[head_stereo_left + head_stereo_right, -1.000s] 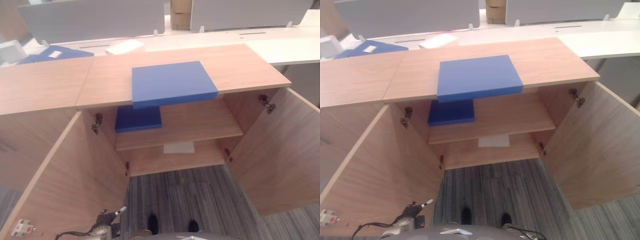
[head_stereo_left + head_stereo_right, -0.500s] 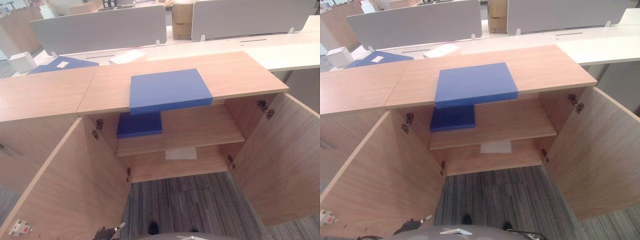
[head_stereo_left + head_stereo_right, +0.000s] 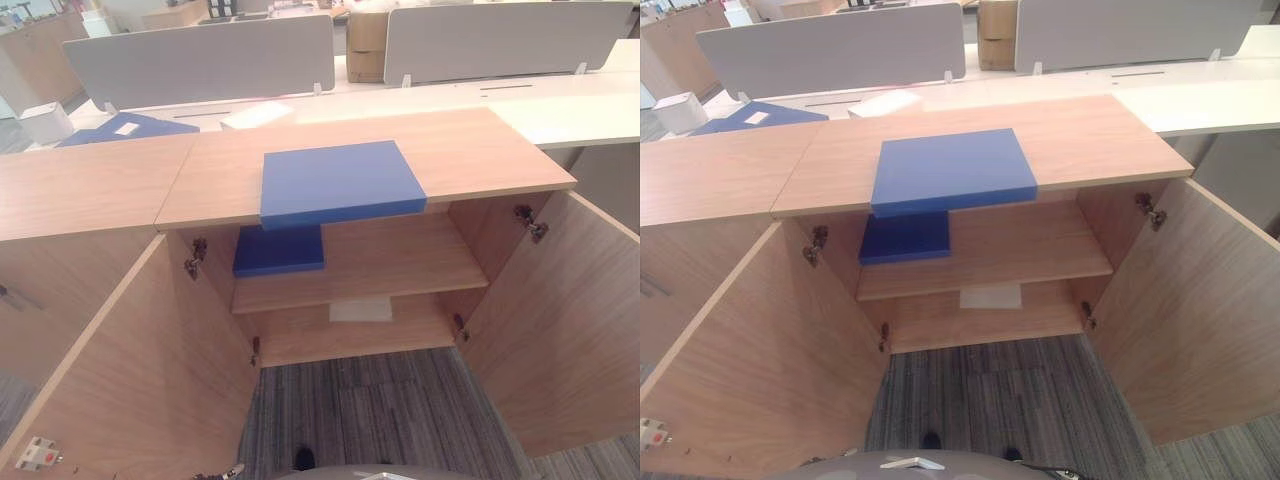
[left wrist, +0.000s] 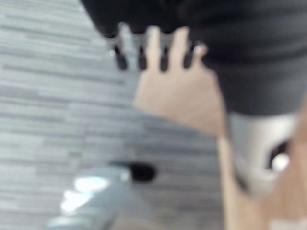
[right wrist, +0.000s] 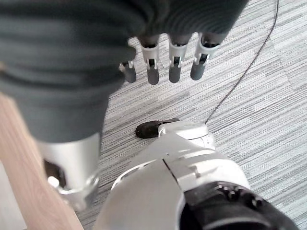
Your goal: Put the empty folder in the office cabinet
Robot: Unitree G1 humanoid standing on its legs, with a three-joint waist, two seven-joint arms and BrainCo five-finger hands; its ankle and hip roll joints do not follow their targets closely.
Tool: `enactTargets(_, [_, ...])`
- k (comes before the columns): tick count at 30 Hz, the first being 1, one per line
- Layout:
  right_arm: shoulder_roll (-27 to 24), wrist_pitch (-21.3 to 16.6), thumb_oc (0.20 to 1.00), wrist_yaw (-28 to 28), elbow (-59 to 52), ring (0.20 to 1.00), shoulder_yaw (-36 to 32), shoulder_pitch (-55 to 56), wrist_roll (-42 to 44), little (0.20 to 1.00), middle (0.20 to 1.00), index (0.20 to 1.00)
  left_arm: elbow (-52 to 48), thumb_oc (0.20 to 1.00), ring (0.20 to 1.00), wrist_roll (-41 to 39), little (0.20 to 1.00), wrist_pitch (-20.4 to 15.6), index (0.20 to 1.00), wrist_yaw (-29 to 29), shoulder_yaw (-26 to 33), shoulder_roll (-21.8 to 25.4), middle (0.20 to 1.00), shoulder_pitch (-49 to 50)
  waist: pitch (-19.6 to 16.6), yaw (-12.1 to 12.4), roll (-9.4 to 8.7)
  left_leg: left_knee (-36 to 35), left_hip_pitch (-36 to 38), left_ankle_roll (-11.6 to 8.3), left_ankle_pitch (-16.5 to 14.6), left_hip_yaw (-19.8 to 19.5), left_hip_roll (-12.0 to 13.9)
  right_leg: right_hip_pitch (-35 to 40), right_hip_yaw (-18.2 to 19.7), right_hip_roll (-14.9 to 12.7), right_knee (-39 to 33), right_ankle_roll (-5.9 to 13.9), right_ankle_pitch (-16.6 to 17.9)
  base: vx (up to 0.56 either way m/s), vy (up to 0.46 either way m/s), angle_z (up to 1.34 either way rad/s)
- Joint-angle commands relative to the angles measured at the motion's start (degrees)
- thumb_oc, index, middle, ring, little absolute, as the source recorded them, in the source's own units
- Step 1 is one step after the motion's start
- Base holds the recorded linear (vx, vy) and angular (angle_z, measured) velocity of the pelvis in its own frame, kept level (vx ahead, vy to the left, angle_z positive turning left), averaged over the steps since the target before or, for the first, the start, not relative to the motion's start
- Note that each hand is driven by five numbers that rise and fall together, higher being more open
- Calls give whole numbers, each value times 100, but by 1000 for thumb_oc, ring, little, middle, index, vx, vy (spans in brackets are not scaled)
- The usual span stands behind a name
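Observation:
A flat blue folder [image 3: 338, 182] lies on the wooden top of the office cabinet [image 3: 480, 150], its front edge jutting slightly past the top's edge. Inside, a second blue folder [image 3: 279, 250] rests on the left of the upper shelf [image 3: 400, 260]. Both cabinet doors stand wide open. My left hand [image 4: 153, 45] hangs low over the carpet with straight fingers and holds nothing. My right hand [image 5: 175, 62] also hangs over the carpet, fingers relaxed and empty. Both hands are far below the folder.
The open left door [image 3: 130, 370] and right door [image 3: 560, 320] flank the carpet strip before the cabinet. A white sheet [image 3: 360, 310] lies on the lower shelf. Behind on the white desk are another blue folder [image 3: 125, 128], a white box [image 3: 255, 115] and grey dividers [image 3: 200, 60].
The camera has tilted up a little. My left hand, seen at the bottom edge of the eye views before, has dropped almost out of them. The folders have not moved.

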Motion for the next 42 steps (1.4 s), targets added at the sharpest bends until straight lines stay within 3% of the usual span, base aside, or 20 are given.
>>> enactTargets(1, [-6,93,1000,-29,93,1000,152,-325,208,1000,1000,1000,136,1000,1000,200,1000,-135,1000,35,101,153,1000,-469,294,52,-209,6,122,204,-660,134,-314,48,-29,-40,14,331,-481,0,0,0])
enactTargets(16, [11,97,1000,-96,75,1000,175,-307,206,1000,1000,1000,-112,1000,1000,253,1000,-519,1000,-33,67,155,1000,-483,300,23,-214,6,148,178,-668,160,-271,48,-5,-11,14,321,-487,2,-3,0])
enactTargets(18, [-24,134,1000,-96,11,1000,207,-282,144,1000,1000,1000,-718,1000,1000,522,1000,-625,1000,547,-70,242,1000,-633,300,-13,-217,6,173,165,-681,192,-251,53,17,-4,14,323,-486,0,0,0])
enactTargets(21, [-24,144,1000,-115,-13,1000,229,-273,145,1000,1000,1000,-944,1000,1000,762,1000,-606,1000,857,-113,296,1000,-714,295,-27,-220,6,181,161,-682,200,-248,54,30,0,14,327,-481,0,0,0])
enactTargets(24, [-52,220,1000,-153,-104,1000,310,-267,169,1000,1000,1000,-2181,1000,1000,1677,1000,-358,1000,1972,-403,693,1000,-1127,271,-62,-218,6,198,150,-687,218,-240,60,60,9,14,325,-479,0,0,0])
enactTargets(26, [-75,252,1000,-161,-128,1000,326,-265,205,1000,1000,1000,-3369,1000,1000,2757,1000,141,1000,2546,-586,1196,1000,-1436,264,-44,-214,6,204,143,-699,203,-237,73,60,6,14,323,-486,0,0,0])
enactTargets(27, [-82,252,1000,-156,-120,1000,324,-262,219,1000,1000,1000,-3956,1000,1000,3186,1000,487,1000,2614,-604,1448,1000,-1605,256,-29,-215,6,200,139,-703,188,-236,76,51,2,14,321,-488,0,0,0])
enactTargets(28, [-82,252,1000,-156,-120,1000,324,-262,219,1000,1000,1000,-3956,1000,1000,3186,1000,487,1000,2614,-604,1448,1000,-1605,256,-29,-215,6,200,139,-703,188,-236,76,51,2,14,321,-488,0,0,0])
enactTargets(29, [-84,241,1000,-132,-95,1000,319,-257,222,1000,1000,1000,-4410,1000,1000,3766,1000,705,1000,2639,-613,1629,1000,-1762,247,-15,-215,6,194,138,-705,169,-235,81,40,-1,14,318,-489,0,0,0])
enactTargets(30, [-70,199,1000,-101,-44,1000,319,-237,224,1000,1000,1000,-5229,1000,1000,4570,1000,1200,1000,2549,-528,1910,1000,-2038,226,-2,-226,6,187,137,-712,140,-234,91,20,-6,14,322,-497,0,0,0])
enactTargets(31, [-65,171,1000,-88,-22,1000,326,-219,242,1000,1000,1000,-5536,1000,1000,5096,1000,1300,1000,2435,-488,2033,1000,-2190,205,-2,-233,6,183,133,-713,128,-226,96,14,-6,14,326,-500,0,0,0])
enactTargets(37, [-65,155,1000,-65,-5,1000,324,-205,237,1000,1000,1000,-5747,1000,1000,5439,1000,1367,1000,2345,-451,2140,1000,-2314,186,-7,-238,6,184,130,-715,118,-222,102,13,-5,14,331,-502,1,-2,2])
enactTargets(38, [-76,93,1000,15,23,1000,277,-110,76,1000,1000,1000,-6311,1000,1000,6583,1000,1456,1000,2205,-354,2754,1000,-2966,71,-85,-245,6,178,107,-727,109,-203,106,59,-11,14,365,-499,0,0,0])
enactTargets(42, [-98,131,1000,50,-7,1000,219,-31,-58,1000,1000,1000,-6249,1000,1000,7025,1000,1512,1000,2007,-473,3076,1000,-3474,-18,-186,-237,6,191,87,-743,134,-190,102,126,-19,14,397,-486,12,1,2])
